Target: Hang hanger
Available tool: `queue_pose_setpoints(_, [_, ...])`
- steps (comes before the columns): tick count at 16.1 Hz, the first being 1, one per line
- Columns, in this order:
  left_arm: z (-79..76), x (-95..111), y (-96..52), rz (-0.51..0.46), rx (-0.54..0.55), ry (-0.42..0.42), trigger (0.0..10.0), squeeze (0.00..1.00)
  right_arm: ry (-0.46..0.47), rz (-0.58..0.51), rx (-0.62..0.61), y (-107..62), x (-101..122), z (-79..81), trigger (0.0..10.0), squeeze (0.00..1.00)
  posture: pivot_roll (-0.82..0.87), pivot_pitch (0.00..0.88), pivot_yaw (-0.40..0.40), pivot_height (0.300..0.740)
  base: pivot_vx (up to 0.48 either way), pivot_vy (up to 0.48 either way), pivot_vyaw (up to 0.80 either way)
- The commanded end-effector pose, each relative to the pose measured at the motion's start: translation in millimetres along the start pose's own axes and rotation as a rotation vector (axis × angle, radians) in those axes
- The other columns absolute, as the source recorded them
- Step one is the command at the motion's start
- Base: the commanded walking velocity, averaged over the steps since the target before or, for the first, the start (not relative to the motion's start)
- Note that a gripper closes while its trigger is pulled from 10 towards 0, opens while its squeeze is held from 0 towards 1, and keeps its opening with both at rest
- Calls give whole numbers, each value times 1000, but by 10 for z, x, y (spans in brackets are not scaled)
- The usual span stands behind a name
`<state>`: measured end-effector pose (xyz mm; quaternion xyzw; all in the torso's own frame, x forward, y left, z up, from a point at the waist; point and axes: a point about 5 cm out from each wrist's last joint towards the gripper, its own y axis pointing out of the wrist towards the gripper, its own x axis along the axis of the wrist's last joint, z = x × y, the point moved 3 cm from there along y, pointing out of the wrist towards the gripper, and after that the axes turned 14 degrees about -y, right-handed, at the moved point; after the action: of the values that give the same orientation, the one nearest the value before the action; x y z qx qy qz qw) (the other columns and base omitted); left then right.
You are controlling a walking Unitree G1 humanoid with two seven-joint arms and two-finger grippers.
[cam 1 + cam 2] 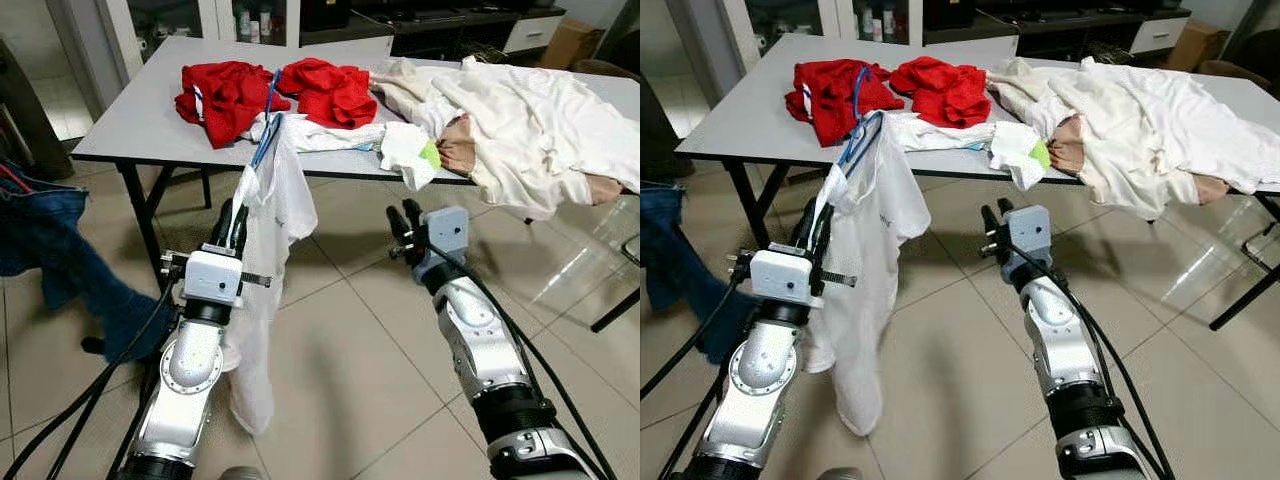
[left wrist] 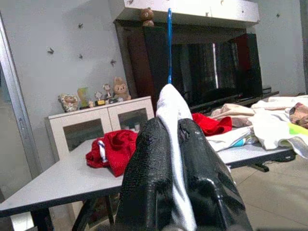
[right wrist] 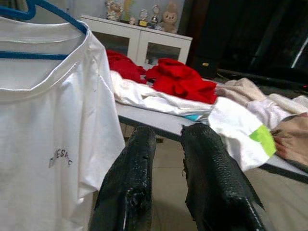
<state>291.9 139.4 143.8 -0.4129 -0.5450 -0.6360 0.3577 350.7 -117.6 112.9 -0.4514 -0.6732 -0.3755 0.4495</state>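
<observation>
Left gripper (image 1: 232, 222) clamped on white t-shirt (image 1: 268, 250) with blue hanger (image 1: 267, 133), held up just before the table (image 1: 140, 110). Right gripper (image 1: 404, 228) empty, fingers slightly apart, near table edge.

We stand in a home living room: a white glass-door cabinet (image 2: 103, 127) bearing teddy bears and trophies (image 2: 98, 96), pale floor tiles (image 1: 350, 330), and laundry heaped on a grey rectangular surface (image 1: 140, 110).
</observation>
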Motion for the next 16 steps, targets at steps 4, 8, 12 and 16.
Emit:
queue_pose_setpoints(4, [-73,-38,15,30,-25,-55,10000,0,21,-26,7,-6,33,-8,10000,0,312,0,-56,740,0,0,0])
queue_pose_setpoints(8, [-113,-52,39,32,-30,-72,10000,0,24,-64,-24,-30,89,-108,10000,0,291,0,-61,740,0,0,0])
queue_pose_setpoints(12, [-116,-47,84,28,-37,-75,10000,0,26,-92,-47,-40,141,-150,10000,0,276,0,-52,740,0,0,0])
queue_pose_setpoints(16, [-114,-8,108,12,-53,-59,10000,0,8,-64,-28,-136,40,-100,10000,0,261,0,-36,740,0,0,0])
